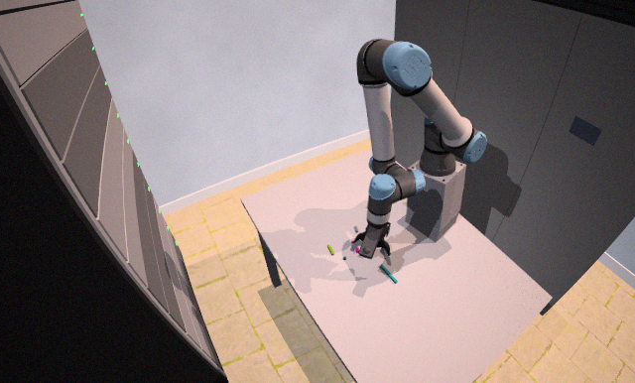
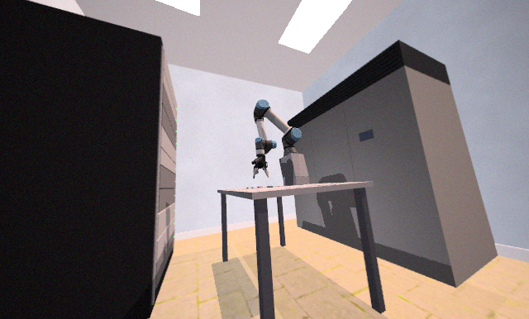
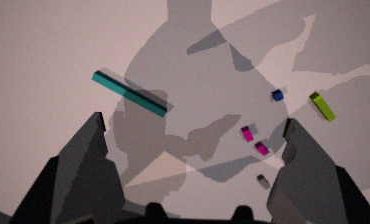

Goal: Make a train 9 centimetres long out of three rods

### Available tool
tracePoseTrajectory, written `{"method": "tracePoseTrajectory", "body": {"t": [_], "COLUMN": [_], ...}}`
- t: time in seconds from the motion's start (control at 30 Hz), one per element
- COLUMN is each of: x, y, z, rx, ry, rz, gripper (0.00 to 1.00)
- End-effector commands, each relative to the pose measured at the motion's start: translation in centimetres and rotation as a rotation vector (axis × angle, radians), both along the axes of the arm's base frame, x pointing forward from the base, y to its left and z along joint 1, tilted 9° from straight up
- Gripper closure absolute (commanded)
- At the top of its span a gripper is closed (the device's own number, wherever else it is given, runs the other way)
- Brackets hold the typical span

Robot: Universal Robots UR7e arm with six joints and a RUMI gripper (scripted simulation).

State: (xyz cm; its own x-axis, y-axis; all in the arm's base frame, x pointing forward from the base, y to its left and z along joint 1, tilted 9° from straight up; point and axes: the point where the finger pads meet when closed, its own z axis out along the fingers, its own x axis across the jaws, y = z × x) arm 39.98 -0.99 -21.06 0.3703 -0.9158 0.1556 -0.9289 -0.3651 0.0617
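My gripper hangs open and empty a little above the table; it also shows in the top view and the exterior view. In the wrist view a long turquoise rod lies flat at the upper left. Two short magenta rods lie close together near my right finger. A small blue rod and a lime rod lie at the upper right. A small grey rod lies beside my right finger. In the top view the lime rod and the turquoise rod flank the gripper.
The rods lie on a pale table whose near-left edge runs close to the lime rod. The arm's grey pedestal stands at the table's back. A dark cabinet stands behind it.
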Motion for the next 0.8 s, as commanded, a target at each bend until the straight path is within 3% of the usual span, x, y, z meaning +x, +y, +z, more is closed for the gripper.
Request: {"method": "tracePoseTrajectory", "body": {"t": [0.0,0.77], "x": [0.21,0.48], "y": [-0.09,-0.73], "z": [0.05,0.2], "rx": [0.007,0.006], "ry": [0.025,0.126], "rz": [0.165,0.775], "gripper": [0.0,0.0]}}
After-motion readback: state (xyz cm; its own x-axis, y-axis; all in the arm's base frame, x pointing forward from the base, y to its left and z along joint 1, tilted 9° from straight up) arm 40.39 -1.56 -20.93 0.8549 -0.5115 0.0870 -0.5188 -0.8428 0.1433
